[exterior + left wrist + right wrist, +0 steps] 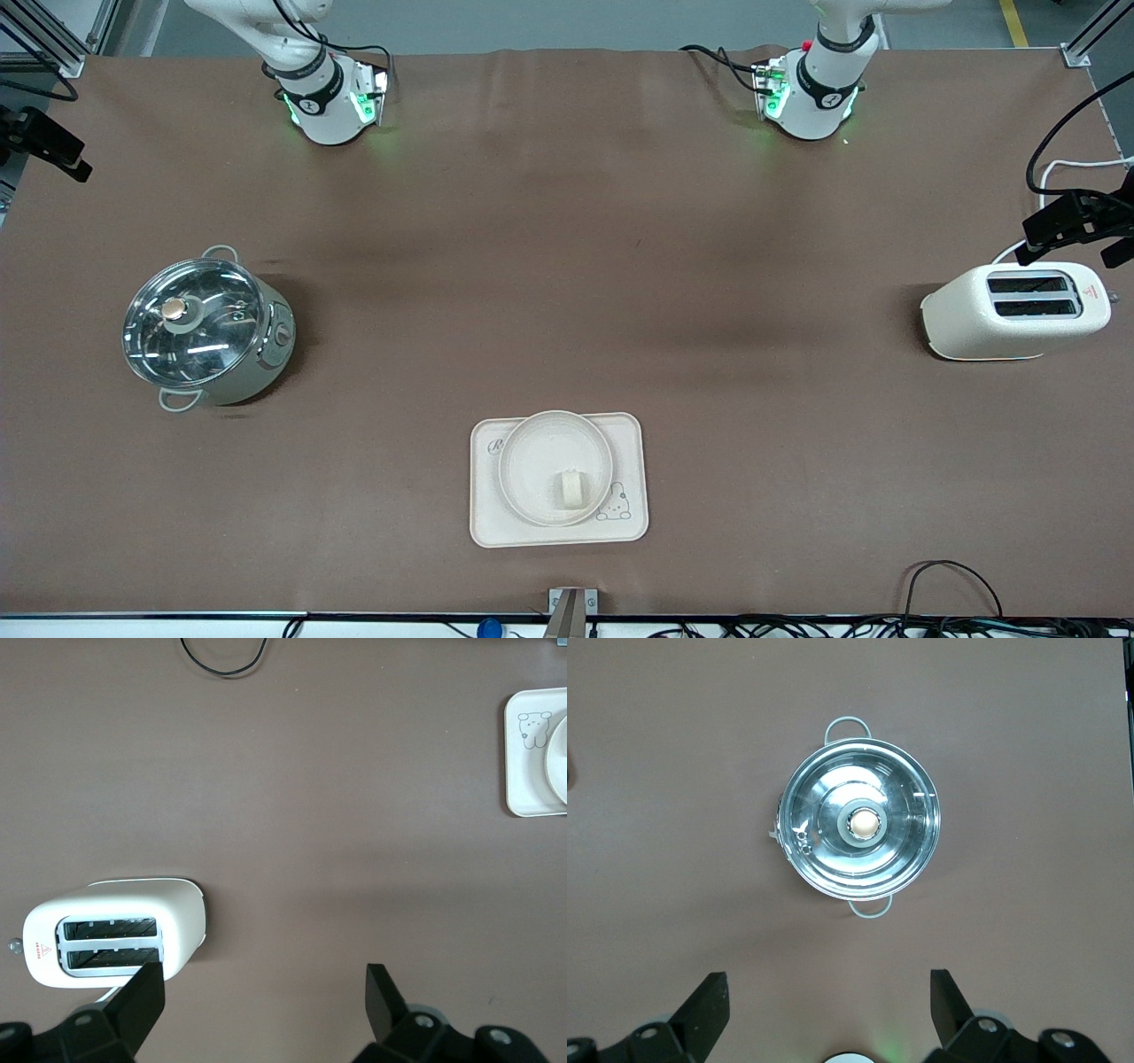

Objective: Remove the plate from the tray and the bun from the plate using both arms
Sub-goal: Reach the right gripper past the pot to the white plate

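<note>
The round cream plate (532,447) lies on the rectangular cream tray (493,523) near the table's front-camera edge. The small pale bun (572,488) sits on the plate, on its part nearer to the front camera. In the left wrist view a corner of the tray (528,784) and the plate's edge (558,757) show. My left gripper (266,992) hangs open and empty high over bare table beside the toaster. My right gripper (828,997) hangs open and empty high over the table by the steel pot. Both grippers show at the edges of the front view.
A white toaster (1014,312) (115,930) stands toward the left arm's end. A steel pot with a glass lid (208,332) (862,828) stands toward the right arm's end. Cables trail along the table edge nearest the front camera (948,585).
</note>
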Controlling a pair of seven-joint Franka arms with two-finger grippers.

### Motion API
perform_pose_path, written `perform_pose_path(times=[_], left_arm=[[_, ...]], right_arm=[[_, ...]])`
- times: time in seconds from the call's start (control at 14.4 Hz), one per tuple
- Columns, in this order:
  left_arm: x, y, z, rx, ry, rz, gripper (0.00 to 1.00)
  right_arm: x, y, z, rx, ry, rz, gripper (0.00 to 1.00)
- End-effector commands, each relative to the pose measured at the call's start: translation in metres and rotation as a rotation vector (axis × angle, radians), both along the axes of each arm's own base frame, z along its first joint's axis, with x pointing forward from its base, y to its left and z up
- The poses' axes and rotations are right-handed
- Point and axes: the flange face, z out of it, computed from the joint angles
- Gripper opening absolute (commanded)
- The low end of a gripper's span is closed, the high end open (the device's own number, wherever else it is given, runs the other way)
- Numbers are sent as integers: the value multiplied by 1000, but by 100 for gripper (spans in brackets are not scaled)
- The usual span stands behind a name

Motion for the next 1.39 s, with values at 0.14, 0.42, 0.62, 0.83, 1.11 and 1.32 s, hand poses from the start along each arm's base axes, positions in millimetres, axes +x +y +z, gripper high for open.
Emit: perform_pose_path(times=[0.14, 0.42, 0.62, 0.83, 1.11, 1.32], left_arm=[[-3, -2, 3, 1, -6, -17, 100], [-3, -3, 3, 1, -6, -18, 100], [-3, -2, 3, 2, -6, -18, 100], [-3, -2, 2, 2, -5, -21, 100], [-3, -1, 2, 2, -5, -18, 100], [-3, 0, 2, 2, -5, -18, 100]], right_arm=[[1, 13, -13, 125, -2, 18, 100], [36, 39, -51, 138, 22, 58, 100], [64, 68, -79, 146, 3, 101, 100], [99, 99, -117, 199, -29, 92, 100], [147, 149, -189, 275, -59, 28, 100], [191, 202, -248, 394, -60, -111, 100]])
